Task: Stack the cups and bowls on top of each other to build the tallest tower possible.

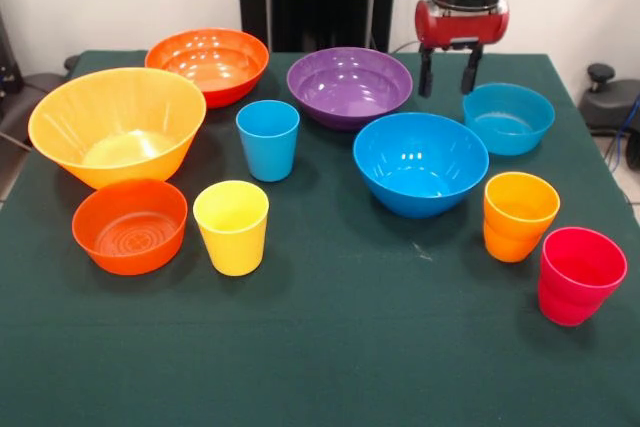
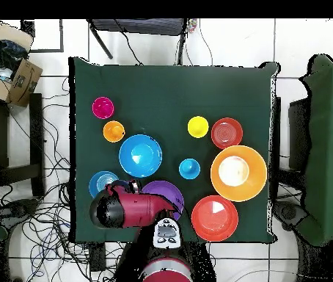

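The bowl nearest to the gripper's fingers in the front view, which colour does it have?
The small bowl beside the gripper is teal-blue; the front view shows it best.

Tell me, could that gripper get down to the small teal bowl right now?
Probably yes: the gripper hangs open just beside the small teal-blue bowl, and nothing lies in or over it.

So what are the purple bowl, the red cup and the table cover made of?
The purple bowl looks like glossy moulded plastic: bright highlights sit on its smooth inside. The pinkish-red cup also seems plastic, smooth with a softer sheen and a stepped wall. The dark green table cover looks like matte cloth, probably felt: no shine, and it drapes at the edges.
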You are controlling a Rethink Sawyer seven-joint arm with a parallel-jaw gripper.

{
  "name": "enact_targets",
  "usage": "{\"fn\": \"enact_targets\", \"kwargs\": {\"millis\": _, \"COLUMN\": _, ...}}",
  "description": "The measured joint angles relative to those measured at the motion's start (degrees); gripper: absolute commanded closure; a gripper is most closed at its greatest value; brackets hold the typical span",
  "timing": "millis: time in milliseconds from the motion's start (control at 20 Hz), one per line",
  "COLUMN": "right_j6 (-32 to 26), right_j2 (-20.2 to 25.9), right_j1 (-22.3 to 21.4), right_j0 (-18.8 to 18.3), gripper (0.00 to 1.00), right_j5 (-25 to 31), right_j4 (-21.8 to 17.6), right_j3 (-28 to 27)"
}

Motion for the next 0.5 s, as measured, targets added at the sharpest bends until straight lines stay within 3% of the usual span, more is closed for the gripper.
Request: {"fn": "enact_targets", "kwargs": {"millis": 500, "right_j6": 0.0, "right_j2": -1.8, "right_j1": -10.0, "right_j0": 2.8, "gripper": 0.00, "right_j5": 13.8, "right_j4": 0.0, "right_j3": 0.0}}
